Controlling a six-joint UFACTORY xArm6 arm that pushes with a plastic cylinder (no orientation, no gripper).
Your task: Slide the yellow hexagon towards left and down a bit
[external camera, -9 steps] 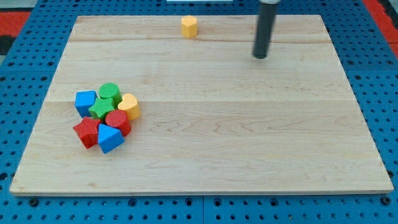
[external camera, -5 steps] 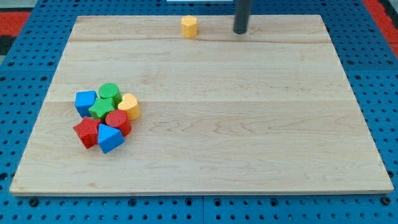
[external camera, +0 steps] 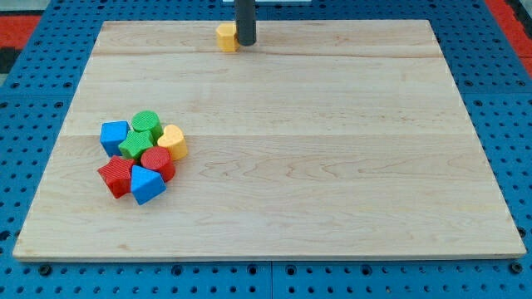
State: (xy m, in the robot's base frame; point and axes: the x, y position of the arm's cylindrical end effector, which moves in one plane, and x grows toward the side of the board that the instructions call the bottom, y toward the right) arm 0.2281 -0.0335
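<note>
Yellow hexagon (external camera: 226, 37): small, light, hard, likely slides easily on smooth tabletop (external camera: 332, 166). Touched on right side by my tip (external camera: 245, 43). No jaws here. Best pushed from upper right.

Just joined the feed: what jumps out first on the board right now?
Near the view's top edge, my tip presses against the right side of the yellow hexagon. Far off at the view's left sits a tight cluster: blue block, green cylinder, green star, yellow heart, two red blocks and a second blue one.

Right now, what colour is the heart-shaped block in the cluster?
Yellow: the heart block sits on the cluster's right side, clearest in the camera view.
</note>
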